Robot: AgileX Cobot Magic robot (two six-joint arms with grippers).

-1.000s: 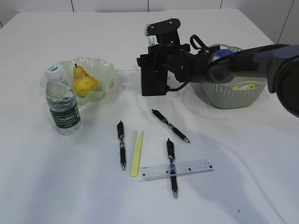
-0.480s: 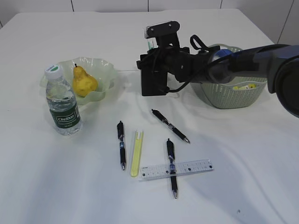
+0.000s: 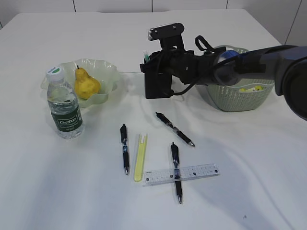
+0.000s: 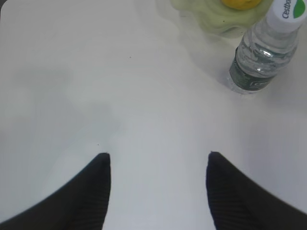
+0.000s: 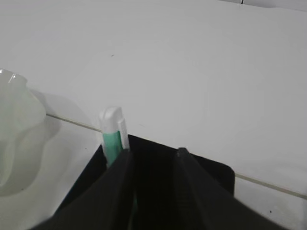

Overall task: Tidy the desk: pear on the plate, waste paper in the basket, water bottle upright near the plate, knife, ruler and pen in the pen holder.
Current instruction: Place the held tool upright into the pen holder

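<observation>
Right gripper sits over the pen holder; jaws slightly apart beside a green-and-white utility knife standing in it, can't tell if they still touch it. Left gripper is open, empty, over bare table. Near to far: ruler with a pen across it, yellow knife, two more pens all left to load. Water bottle upright by the plate, pear on it, waste paper in the basket: done.
</observation>
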